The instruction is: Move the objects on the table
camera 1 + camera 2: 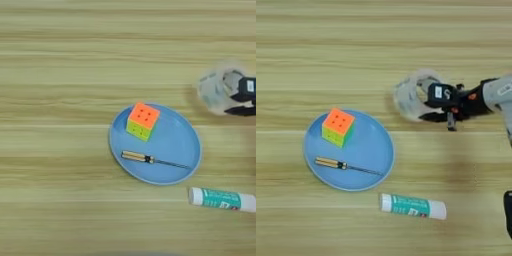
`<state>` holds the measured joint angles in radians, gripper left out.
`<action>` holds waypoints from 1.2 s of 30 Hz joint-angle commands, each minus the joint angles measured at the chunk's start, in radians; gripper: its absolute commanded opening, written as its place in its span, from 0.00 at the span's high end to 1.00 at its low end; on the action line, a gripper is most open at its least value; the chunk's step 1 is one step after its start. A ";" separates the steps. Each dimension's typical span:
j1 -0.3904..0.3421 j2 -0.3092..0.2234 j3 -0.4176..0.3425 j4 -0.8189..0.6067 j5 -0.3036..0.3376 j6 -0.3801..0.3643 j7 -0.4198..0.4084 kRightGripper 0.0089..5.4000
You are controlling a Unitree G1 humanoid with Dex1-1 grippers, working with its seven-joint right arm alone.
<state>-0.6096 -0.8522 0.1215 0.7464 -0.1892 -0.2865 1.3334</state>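
My right gripper [435, 105] comes in from the right and is shut on the rim of the clear tape roll [402, 98], which is tilted on edge to the upper right of the round blue plate [373, 145]. One black finger sits inside the ring and the other under it. The orange-yellow-green puzzle cube [337, 127] rests on the plate's upper left part. The white glue stick [412, 205] with a teal label lies flat on the table [331, 50], below and right of the plate. In the left eye view only the gripper's tip [244, 97] shows at the right edge.
A thin screwdriver [346, 165] with a yellowish handle lies across the lower half of the plate. My silver forearm [498, 95] reaches in at the right edge. A dark shape [508, 212] sits at the lower right edge.
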 commanded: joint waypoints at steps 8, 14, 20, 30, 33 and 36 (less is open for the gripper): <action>-0.045 0.000 -0.035 0.024 0.015 0.052 -0.141 0.81; -0.041 0.006 -0.018 0.051 0.006 0.056 -0.143 0.81; -0.042 0.012 -0.009 0.073 0.002 0.052 -0.143 0.81; -0.047 0.013 -0.010 0.077 0.009 0.048 -0.141 0.66; -0.052 0.014 -0.018 0.067 0.022 0.054 -0.135 0.60; -0.059 0.014 -0.028 0.055 0.036 0.061 -0.130 0.56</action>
<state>-0.6037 -0.7983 0.1240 0.8513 -0.1794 -0.2359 1.2299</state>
